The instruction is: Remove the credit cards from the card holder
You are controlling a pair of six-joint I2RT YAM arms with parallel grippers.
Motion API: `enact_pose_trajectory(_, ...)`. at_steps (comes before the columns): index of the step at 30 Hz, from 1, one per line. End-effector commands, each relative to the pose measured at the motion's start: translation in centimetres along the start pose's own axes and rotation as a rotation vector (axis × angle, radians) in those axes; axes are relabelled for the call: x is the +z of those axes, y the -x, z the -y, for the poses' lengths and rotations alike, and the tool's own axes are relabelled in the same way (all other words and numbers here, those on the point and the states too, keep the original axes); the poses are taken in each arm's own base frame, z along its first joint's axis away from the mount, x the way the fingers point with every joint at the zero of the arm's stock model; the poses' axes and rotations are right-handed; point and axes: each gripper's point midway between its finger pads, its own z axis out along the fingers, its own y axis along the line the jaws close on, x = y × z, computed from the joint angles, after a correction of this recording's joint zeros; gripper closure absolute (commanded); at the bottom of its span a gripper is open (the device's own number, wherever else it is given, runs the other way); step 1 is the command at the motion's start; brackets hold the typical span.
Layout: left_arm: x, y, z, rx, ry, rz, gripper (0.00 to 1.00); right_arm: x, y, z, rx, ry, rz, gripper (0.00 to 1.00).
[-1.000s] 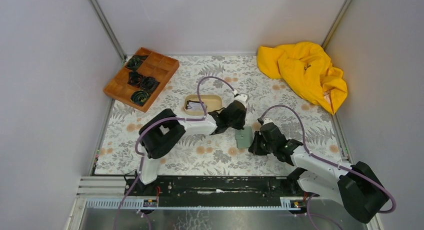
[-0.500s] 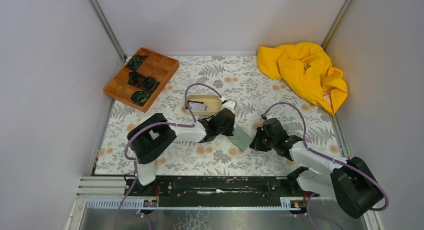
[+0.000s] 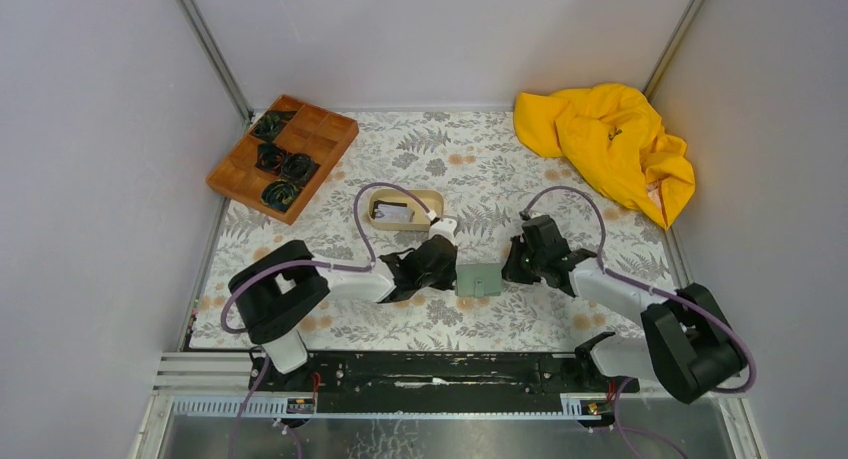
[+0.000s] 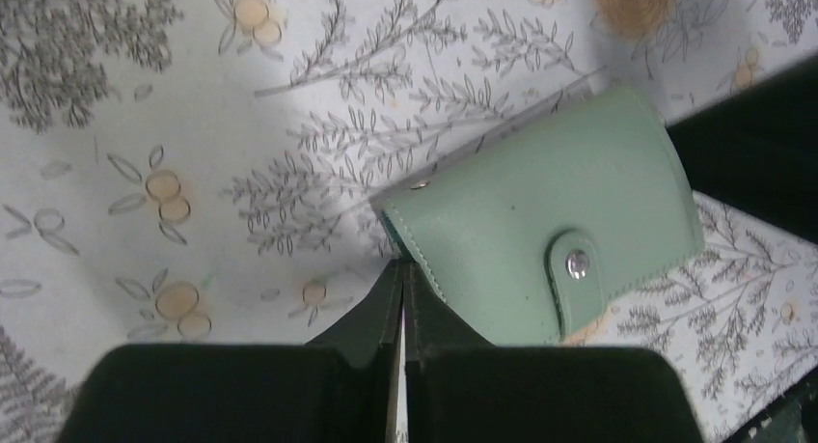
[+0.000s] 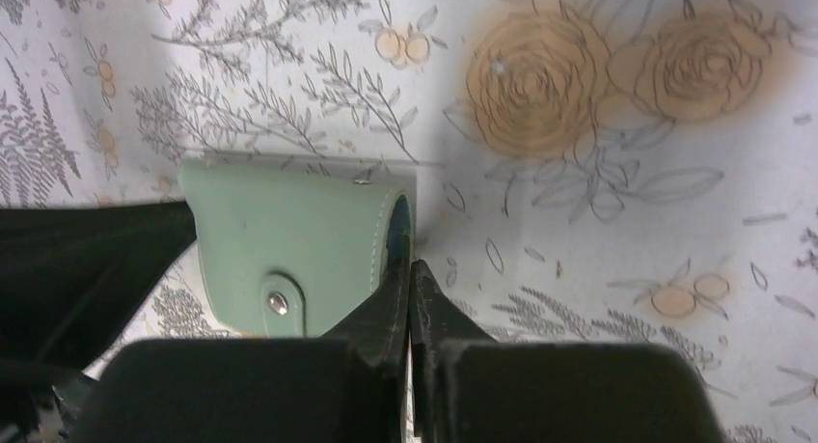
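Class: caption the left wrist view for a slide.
Left gripper presses against the edge of the snapped-shut green card holder over a floral tablecloth.

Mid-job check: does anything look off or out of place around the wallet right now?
Nothing is spilled or damaged. The one oddity: the card holder lies snapped shut, no cards showing, while the left gripper and right gripper sit at its opposite edges with fingers pressed together, holding it between them.

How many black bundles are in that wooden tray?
4 black bundles. One at the wooden tray's far end, two side by side mid-tray, one at its near end. None looks hidden.
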Motion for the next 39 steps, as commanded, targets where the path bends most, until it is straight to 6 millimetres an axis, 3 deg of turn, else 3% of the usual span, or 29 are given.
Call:
enact_pose_trajectory(1,-1.3,-2.2,2.1,-0.041,-0.084,-0.035,0.98,0.5,4.9,-4.2,-0.038,0.115,0.094,1.00)
enact_pose_trajectory(7,-2.5,-3.0,2.5,-0.056,-0.096,-0.038,0.99,1.8,6.9,-5.5,-0.070,0.120,0.086,1.00)
enact_pose_trajectory(14,-3.9,-2.1,2.2,-0.065,-0.080,-0.007,1.00,3.1,9.5,-7.3,-0.093,0.141,0.093,1.00)
enact_pose_trajectory(17,-4.7,-1.4,1.9,-0.062,-0.063,0.015,1.00,3.0,10.4,-7.1,-0.105,0.113,0.118,1.00)
enact_pose_trajectory(19,-5.3,-0.9,1.8,-0.053,-0.061,0.029,0.94,2.0,11.1,-6.8,-0.130,0.091,0.164,0.90)
enact_pose_trajectory(21,-6.0,0.1,2.2,-0.044,-0.079,0.062,0.81,0.6,11.2,-6.7,-0.169,0.094,0.196,0.73)
enact_pose_trajectory(23,-6.1,1.1,2.8,-0.026,-0.094,0.084,0.60,-0.1,10.3,-6.2,-0.229,0.067,0.202,0.56)
enact_pose_trajectory(25,-5.6,1.7,3.3,-0.011,-0.097,0.082,0.55,-0.6,8.8,-5.9,-0.311,0.018,0.205,0.52)
enact_pose_trajectory(26,-5.3,1.8,3.4,-0.005,-0.094,0.077,0.56,-0.9,8.2,-5.9,-0.339,0.008,0.202,0.51)
enact_pose_trajectory(31,-3.3,0.9,2.8,0.020,-0.032,0.035,0.87,-1.7,5.2,-5.8,-0.358,0.038,0.164,0.49)
enact_pose_trajectory(39,-1.4,-1.2,1.7,0.010,-0.004,-0.012,1.00,-1.4,2.5,-4.6,-0.384,0.021,0.108,0.37)
